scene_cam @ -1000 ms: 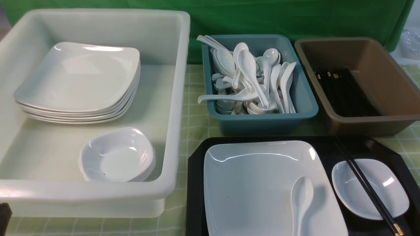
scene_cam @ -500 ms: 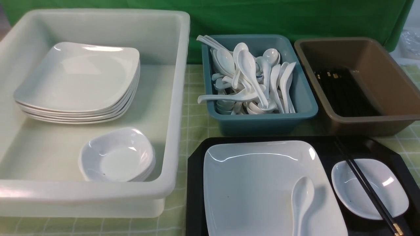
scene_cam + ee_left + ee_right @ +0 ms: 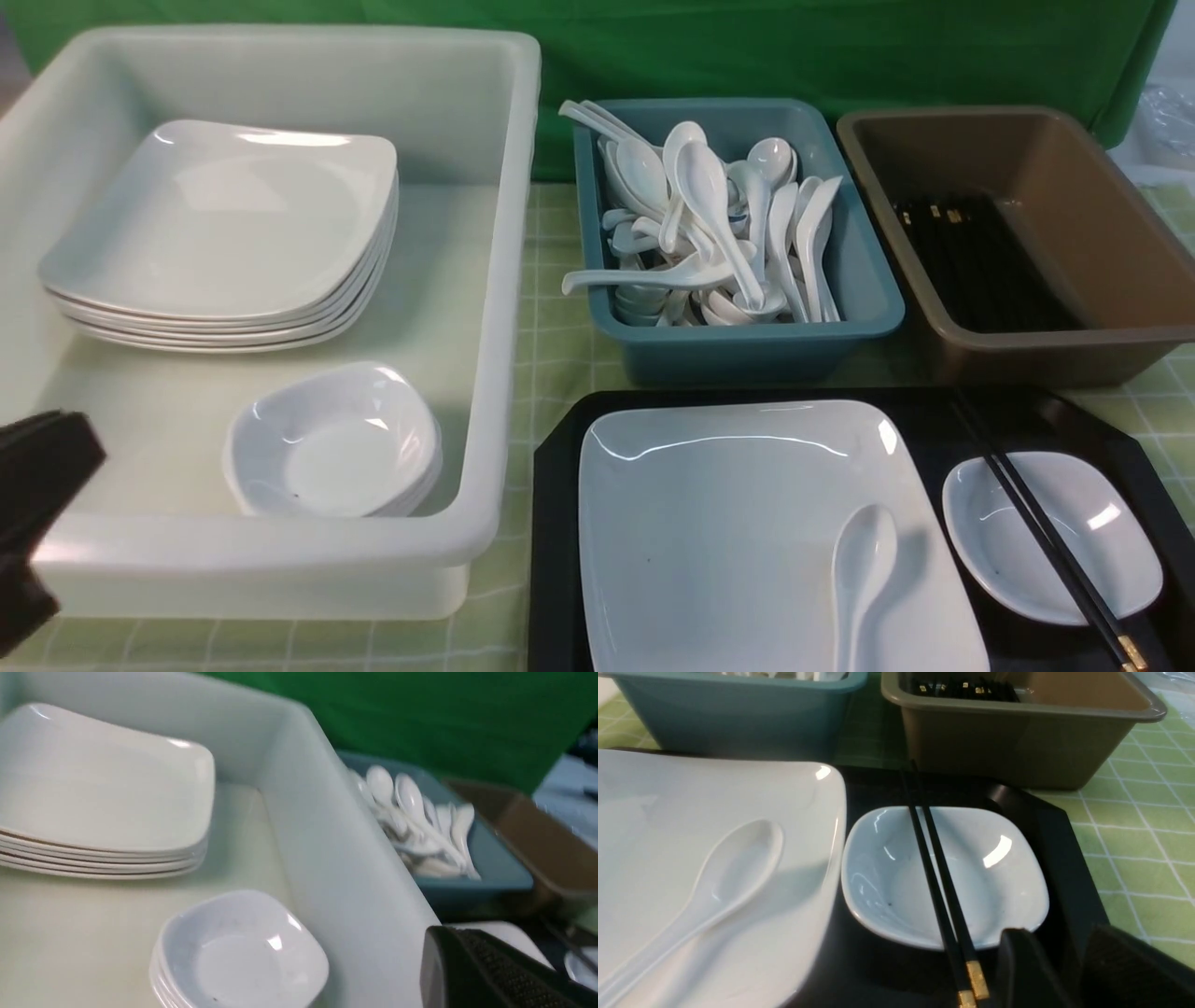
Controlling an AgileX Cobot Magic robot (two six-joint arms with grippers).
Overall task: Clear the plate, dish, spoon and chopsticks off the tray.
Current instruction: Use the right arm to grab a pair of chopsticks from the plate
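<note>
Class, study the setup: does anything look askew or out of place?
Nothing looks damaged or spilled. One oddity: in the blue bin, a spoon lies sideways across the others, its handle jutting over the rim, as though dropped in carelessly.

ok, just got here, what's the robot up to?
Nothing is held yet. On the tray, the spoon lies on the plate and the chopsticks lie across the dish. The left gripper, shut and empty, is over by the white tub; the right gripper is near the chopsticks.
</note>
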